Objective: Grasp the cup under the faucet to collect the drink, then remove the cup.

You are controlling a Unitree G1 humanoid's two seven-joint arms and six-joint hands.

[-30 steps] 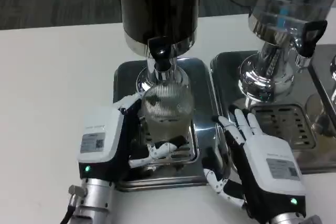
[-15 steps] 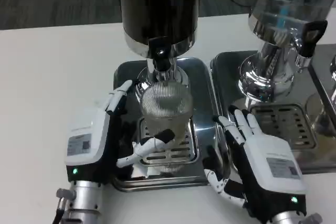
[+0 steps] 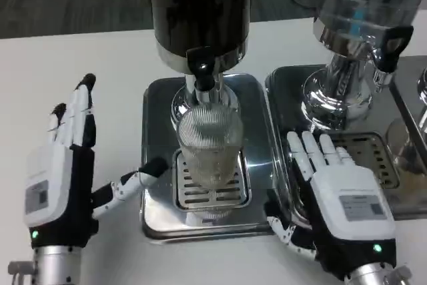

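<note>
1. Since the earlier frames the left hand (image 3: 60, 171) has let go of the cup (image 3: 210, 148) and drawn away to the left; it was wrapped around the glass a second ago and now stands well clear of it over the white table (image 3: 87, 65); the right hand (image 3: 340, 198) has barely shifted.
2. The dark dispenser (image 3: 200, 11) rises at the top centre on its steel drip tray (image 3: 157, 118); its black faucet (image 3: 202, 65) points down just above the cup's rim.
3. A second, silver dispenser (image 3: 353, 25) stands to the right on its own tray (image 3: 283, 91); its black tap (image 3: 390, 45) sits at the right side.
4. The left hand is released and holds nothing; its fingers (image 3: 77, 115) are spread and point up the table, and its thumb reaches toward the near-left edge of the drip tray, its tip close to the grille (image 3: 207, 195); whether it touches the tray I cannot tell.
5. The right hand lies flat and spread, empty; its fingers rest over the front of the second tray beside the slotted grate (image 3: 373, 155), and its thumb sits at the gap between the two trays.
6. The cup, a clear ribbed glass, stands upright on the grille directly under the faucet; neither hand touches it.
</note>
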